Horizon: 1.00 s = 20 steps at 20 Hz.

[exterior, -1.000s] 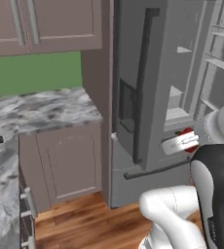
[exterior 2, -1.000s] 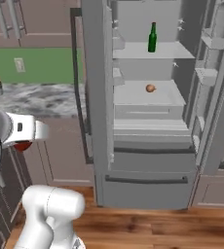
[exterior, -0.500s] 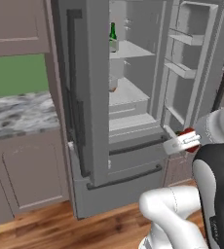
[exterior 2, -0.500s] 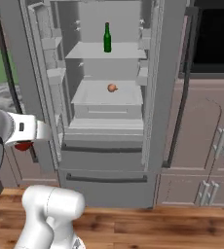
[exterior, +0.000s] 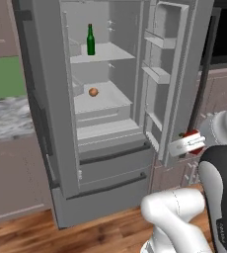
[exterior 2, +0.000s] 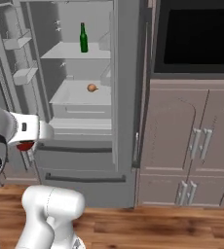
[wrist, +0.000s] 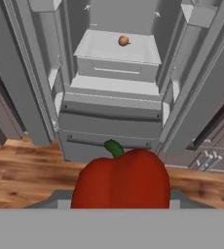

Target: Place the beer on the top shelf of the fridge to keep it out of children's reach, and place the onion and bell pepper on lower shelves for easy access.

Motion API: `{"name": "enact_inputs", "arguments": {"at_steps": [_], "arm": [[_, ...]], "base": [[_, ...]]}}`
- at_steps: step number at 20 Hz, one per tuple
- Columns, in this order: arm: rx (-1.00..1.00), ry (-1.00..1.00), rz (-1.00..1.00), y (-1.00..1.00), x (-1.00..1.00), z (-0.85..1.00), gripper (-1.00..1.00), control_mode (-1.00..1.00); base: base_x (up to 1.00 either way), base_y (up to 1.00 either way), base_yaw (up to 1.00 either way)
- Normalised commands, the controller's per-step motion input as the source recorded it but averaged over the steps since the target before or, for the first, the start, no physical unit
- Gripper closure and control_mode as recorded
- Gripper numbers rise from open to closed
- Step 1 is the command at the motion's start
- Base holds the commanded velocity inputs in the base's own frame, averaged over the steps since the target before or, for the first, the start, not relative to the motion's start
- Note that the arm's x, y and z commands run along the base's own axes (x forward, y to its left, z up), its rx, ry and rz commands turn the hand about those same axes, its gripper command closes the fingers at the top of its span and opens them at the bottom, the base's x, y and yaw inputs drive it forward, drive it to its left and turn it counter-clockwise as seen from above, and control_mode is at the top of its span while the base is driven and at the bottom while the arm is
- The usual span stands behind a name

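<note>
Fridge [exterior: 46,99] stands with both doors open; beer [exterior: 91,40] upright on the top shelf [exterior: 108,51]; onion [exterior: 93,92] on the shelf [exterior: 110,101] below, near its middle; gripper [exterior: 190,142] clamped on the pepper [wrist: 121,180], held out in front of the fridge, in line with the gap between the open doors, over wood floor [wrist: 21,170].
</note>
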Motion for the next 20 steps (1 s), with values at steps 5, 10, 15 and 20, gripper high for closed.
{"name": "enact_inputs", "arguments": {"at_steps": [5, 10, 15, 20], "arm": [[0.00, 0.00, 0.00, 0.00, 0.00, 0.00, 1.00, 1.00], [0.00, 0.00, 0.00, 0.00, 0.00, 0.00, 1.00, 1.00], [0.00, 0.00, 0.00, 0.00, 0.00, 0.00, 1.00, 1.00], [0.00, 0.00, 0.00, 0.00, 0.00, 0.00, 1.00, 1.00]], "base": [[0.36, -0.03, 0.16], [0.54, -0.01, 0.10], [0.82, 0.00, 0.04], [0.75, 0.00, 0.03]]}}
